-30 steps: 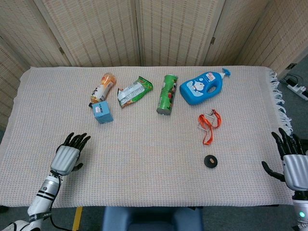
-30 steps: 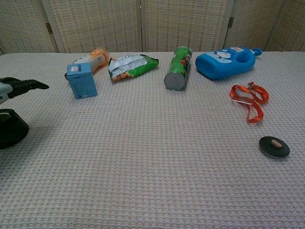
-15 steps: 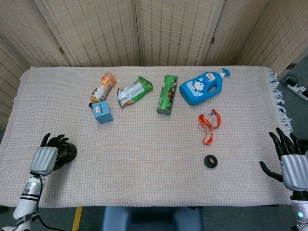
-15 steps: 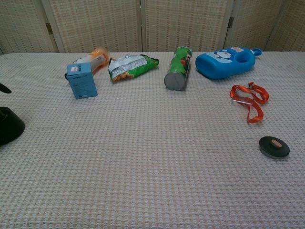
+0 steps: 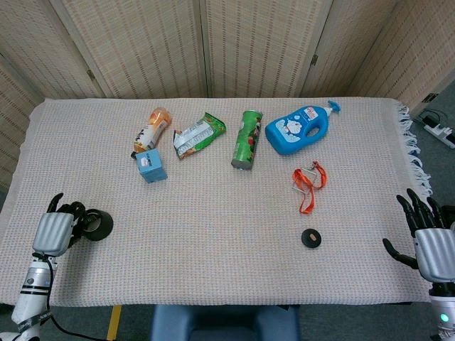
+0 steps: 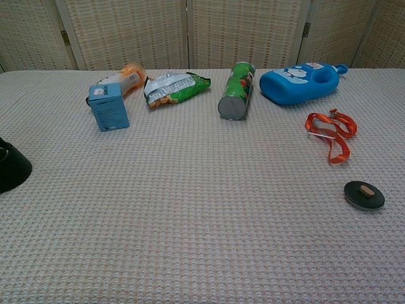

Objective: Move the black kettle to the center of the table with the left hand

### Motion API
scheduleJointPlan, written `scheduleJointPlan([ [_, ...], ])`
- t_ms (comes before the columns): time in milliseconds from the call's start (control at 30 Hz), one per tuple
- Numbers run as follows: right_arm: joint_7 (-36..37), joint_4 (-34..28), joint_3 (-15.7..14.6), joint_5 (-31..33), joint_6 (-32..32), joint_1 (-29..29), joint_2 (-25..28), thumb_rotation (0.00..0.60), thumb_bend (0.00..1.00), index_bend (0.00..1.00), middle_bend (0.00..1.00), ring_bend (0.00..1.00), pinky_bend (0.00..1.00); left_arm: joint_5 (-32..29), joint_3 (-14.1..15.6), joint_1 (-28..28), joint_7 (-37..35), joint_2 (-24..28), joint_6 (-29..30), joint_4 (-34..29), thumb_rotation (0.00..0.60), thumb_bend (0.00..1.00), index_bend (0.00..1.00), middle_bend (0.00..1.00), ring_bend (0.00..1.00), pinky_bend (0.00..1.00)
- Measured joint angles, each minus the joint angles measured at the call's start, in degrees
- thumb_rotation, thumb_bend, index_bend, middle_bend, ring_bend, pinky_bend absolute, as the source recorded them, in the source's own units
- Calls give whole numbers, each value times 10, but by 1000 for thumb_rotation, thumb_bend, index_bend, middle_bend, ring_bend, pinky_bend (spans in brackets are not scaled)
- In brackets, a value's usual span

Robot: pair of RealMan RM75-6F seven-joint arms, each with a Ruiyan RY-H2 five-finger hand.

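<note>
The black kettle [image 5: 97, 224] stands near the table's front left edge; in the chest view only part of the kettle [image 6: 11, 168] shows, at the left border. My left hand [image 5: 54, 231] lies just left of it with its dark fingers [image 5: 73, 211] bent toward the kettle's side. They hold nothing that I can see, and whether they touch it is unclear. My right hand [image 5: 433, 245] hangs off the table's front right corner with fingers spread and nothing in it. Neither hand appears in the chest view.
Along the back lie an orange bottle [image 5: 152, 128], a blue box [image 5: 151, 165], a green snack bag [image 5: 198, 134], a green can [image 5: 247, 139] and a blue detergent bottle [image 5: 300, 129]. An orange strap [image 5: 310, 183] and a black disc [image 5: 311, 239] lie at the right.
My left hand has slid left off the kettle, uncovering it, and now sits beside it. The kettle has shifted slightly left and back. My right hand has barely moved.
</note>
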Motion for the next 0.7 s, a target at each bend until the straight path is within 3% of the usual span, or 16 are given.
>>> scheduleJointPlan([
  [300,8,7,-2,-2,8,-5,-2,600,312,0,0,122,0,20,-7,-12,-30,-7,11,24,600,578,686,461,479,164],
  [700,6,8,1,0,13,-8,3,600,311,0,0,123,0,94,-10,-66,-44,6,16,-16,600,578,682,467,485,165],
])
